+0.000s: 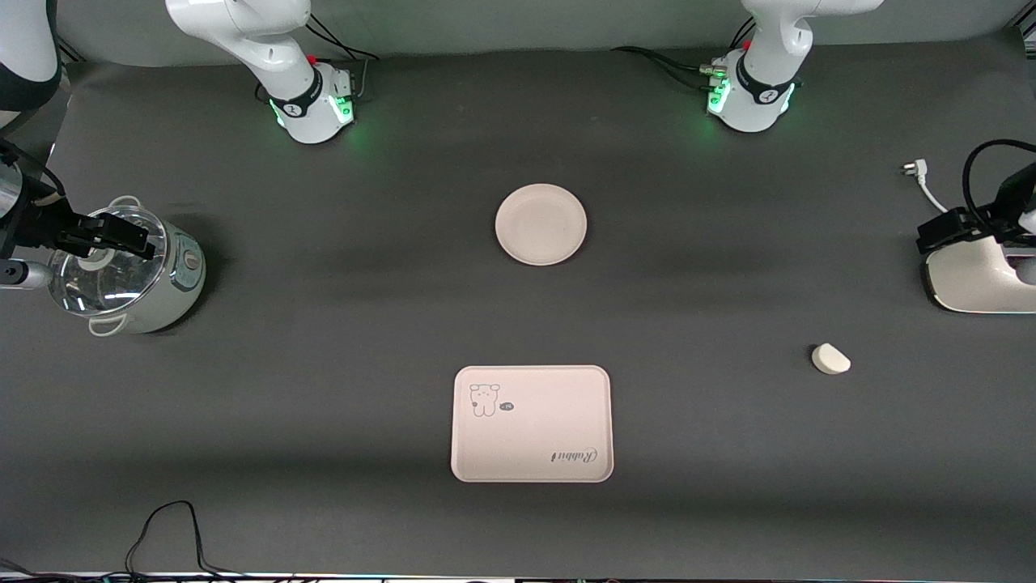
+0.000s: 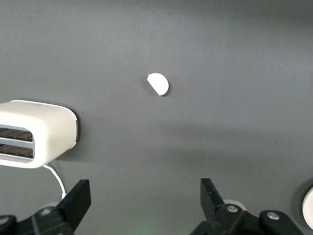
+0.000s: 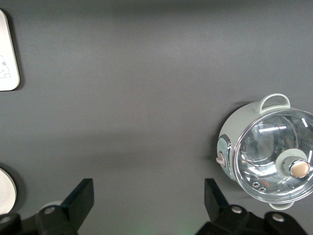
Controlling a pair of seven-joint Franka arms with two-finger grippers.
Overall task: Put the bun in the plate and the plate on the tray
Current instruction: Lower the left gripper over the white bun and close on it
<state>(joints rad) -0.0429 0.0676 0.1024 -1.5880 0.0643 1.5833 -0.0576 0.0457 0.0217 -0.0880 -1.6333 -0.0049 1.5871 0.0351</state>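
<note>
The plate (image 1: 541,224) sits in the middle of the table, w/ nothing on it. The tray (image 1: 532,423) lies nearer the front edge, also bare. The bun (image 1: 830,359) is on the cloth toward the left arm's end, near the toaster (image 1: 975,279), apart from plate & tray.

The left gripper (image 2: 142,200) hangs over bare table beside the toaster, jaws wide open, holding nothing. The right gripper (image 3: 146,200) hangs over bare table beside the pot (image 1: 129,271) at the right arm's end, jaws wide open too, holding nothing.

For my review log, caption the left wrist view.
Left gripper, fingers open, above bare table with bun and toaster.
</note>
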